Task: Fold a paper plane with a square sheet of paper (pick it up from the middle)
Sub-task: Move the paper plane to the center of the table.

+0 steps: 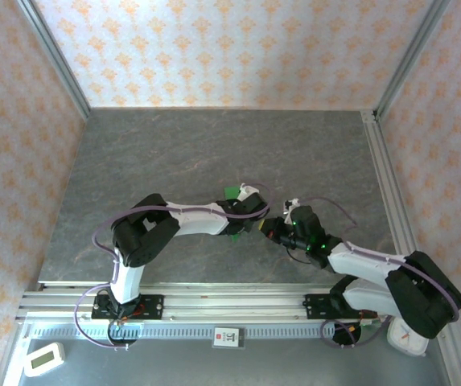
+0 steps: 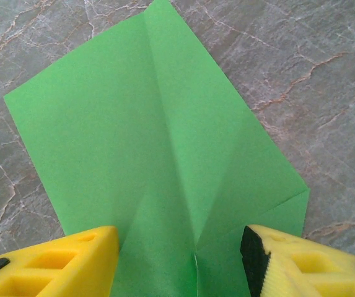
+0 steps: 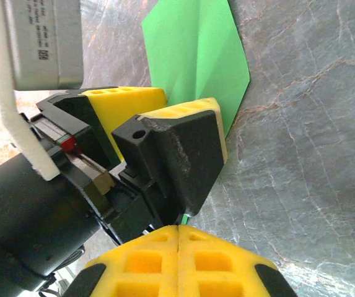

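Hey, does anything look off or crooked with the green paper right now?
Nothing is torn or spilled, but the green paper looks lopsided: its sides are uneven about the centre crease, and a layer's edge sticks out at the right corner in the left wrist view.

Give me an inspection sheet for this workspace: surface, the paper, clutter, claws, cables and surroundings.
Surface: grey marbled table, flat.
Job's things: green paper, creased down the middle and partly folded, lying on the table.
Clutter: small white device and label card on the near ledge.
Claws: left claw open, its fingers either side of the paper's near end; right claw shut, close beside it. Whether it pinches paper is unclear.
Cables: lilac cables loop along both arms.
Surroundings: orange-patterned walls, aluminium frame.
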`<move>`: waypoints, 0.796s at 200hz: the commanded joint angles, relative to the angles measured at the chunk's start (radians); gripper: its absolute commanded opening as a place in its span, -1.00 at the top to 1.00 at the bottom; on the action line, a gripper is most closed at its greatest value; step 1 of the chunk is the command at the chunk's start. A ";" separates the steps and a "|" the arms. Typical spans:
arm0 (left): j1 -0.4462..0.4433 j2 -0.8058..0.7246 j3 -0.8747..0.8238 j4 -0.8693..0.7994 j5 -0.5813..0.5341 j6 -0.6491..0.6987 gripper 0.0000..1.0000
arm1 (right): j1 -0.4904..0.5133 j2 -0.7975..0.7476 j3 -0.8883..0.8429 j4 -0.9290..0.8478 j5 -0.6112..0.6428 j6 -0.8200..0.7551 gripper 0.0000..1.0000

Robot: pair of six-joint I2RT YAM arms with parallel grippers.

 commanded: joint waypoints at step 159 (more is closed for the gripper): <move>0.047 -0.147 0.172 -0.180 0.074 0.040 -0.30 | 0.005 -0.013 0.014 -0.041 0.021 -0.011 1.00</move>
